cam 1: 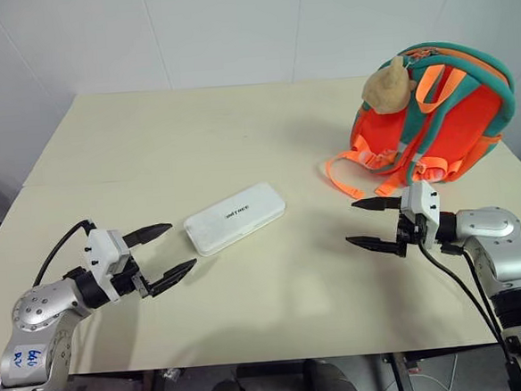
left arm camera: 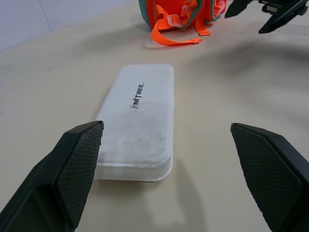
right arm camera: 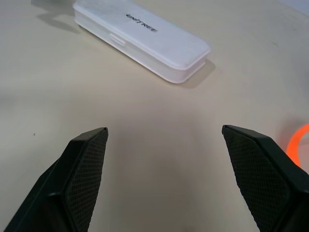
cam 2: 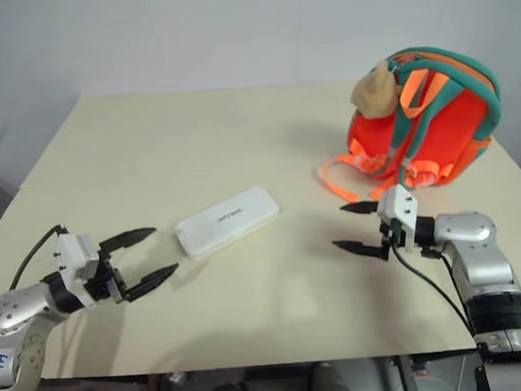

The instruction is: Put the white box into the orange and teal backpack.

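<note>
The white box (cam 1: 235, 217) lies flat on the cream table (cam 1: 194, 137), near its middle, with small dark lettering on top. The orange and teal backpack (cam 1: 443, 116) stands at the far right of the table, a tan plush toy (cam 1: 387, 88) on its top and orange straps (cam 1: 353, 173) trailing in front. My left gripper (cam 1: 170, 251) hovers open just left of the box, its fingers aimed at the box's near end (left arm camera: 135, 159). My right gripper (cam 1: 363, 222) is open too, right of the box and in front of the backpack, with nothing between its fingers.
A white wall (cam 1: 231, 27) runs behind the table. Bare tabletop stretches between the box and the backpack and across the far left. The table's front edge (cam 1: 254, 357) lies close under both arms.
</note>
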You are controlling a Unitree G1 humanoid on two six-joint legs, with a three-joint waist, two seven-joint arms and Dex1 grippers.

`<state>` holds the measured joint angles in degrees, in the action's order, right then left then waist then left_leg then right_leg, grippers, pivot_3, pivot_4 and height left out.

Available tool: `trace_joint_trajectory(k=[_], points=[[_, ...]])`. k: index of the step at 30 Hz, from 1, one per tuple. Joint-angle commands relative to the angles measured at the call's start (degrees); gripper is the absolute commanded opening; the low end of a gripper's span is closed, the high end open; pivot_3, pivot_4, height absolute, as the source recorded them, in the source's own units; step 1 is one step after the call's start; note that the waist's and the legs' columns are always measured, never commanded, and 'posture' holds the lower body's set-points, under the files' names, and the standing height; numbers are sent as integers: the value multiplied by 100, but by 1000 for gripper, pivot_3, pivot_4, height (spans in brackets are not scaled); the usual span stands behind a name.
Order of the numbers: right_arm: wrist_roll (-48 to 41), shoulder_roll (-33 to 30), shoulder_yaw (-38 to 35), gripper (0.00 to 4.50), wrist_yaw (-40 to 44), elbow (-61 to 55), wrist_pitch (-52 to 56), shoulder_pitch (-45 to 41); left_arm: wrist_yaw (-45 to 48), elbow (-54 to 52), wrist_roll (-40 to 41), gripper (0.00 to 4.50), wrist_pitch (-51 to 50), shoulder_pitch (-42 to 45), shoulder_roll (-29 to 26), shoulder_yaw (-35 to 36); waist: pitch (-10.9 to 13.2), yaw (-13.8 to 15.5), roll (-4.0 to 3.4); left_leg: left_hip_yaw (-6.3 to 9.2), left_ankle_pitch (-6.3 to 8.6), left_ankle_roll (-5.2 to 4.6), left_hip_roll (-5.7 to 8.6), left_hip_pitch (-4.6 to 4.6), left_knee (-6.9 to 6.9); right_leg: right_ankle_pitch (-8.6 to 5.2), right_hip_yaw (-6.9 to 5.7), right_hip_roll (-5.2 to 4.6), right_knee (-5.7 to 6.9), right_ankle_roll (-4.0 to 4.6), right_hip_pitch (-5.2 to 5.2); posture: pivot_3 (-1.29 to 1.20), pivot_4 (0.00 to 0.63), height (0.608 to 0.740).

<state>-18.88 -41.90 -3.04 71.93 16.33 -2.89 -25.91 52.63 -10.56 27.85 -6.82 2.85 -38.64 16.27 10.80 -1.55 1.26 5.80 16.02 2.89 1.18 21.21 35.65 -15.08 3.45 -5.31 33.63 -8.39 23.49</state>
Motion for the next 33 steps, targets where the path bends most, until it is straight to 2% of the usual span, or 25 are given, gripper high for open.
trace_joint_trajectory(k=[1,8,11,15,16,19,26,30,33], points=[[48,-226,-308,4500,-136,-43,-196,1,-44,-75,17,4494,79,152,-22,72,0,3,0,0,0,0,0,0,0,0,0,0,0,0,-1,0,150,740],[-36,-615,-858,4500,-368,-135,-212,468,-71,-59,22,4494,79,155,59,27,0,20,0,0,0,0,1,1,0,0,0,-1,-1,0,-1,0,150,740],[-49,-497,-771,4500,-448,-367,-153,551,-94,18,-35,4494,149,116,69,68,0,-4,0,-1,0,0,1,0,3,0,0,0,1,0,-2,0,150,740],[-5,-303,-456,4500,-384,-367,-86,236,-192,209,-142,4494,266,158,-1,245,0,-56,0,-6,0,0,-3,-10,14,0,7,7,17,0,-3,0,150,740],[30,-239,-346,4500,-308,-261,-108,81,-203,246,-152,4314,288,134,-34,312,0,-53,0,-6,0,0,-4,-10,18,0,7,9,21,0,-3,0,150,740],[182,-18,-53,3916,-233,151,-188,-438,-209,315,-142,3665,294,9,-139,507,0,-53,0,-5,0,0,-6,-8,29,2,7,10,24,0,-5,0,150,740],[582,575,314,1455,-404,1070,-624,-1213,-664,239,-317,1410,180,-313,-63,722,0,22,0,1,4,1,-2,7,22,0,-3,1,11,-2,1,0,150,740],[1037,918,546,131,-681,1864,-1169,-1656,-1046,284,-550,128,24,-373,36,549,1,-9,-1,-5,6,2,1,6,23,0,-2,-3,12,-2,2,0,150,740],[1416,1166,712,120,-1020,2674,-1481,-2049,-1369,131,-622,0,-383,-368,158,331,1,-15,-2,-5,6,3,-1,0,22,0,-2,0,16,-2,2,0,150,740]])
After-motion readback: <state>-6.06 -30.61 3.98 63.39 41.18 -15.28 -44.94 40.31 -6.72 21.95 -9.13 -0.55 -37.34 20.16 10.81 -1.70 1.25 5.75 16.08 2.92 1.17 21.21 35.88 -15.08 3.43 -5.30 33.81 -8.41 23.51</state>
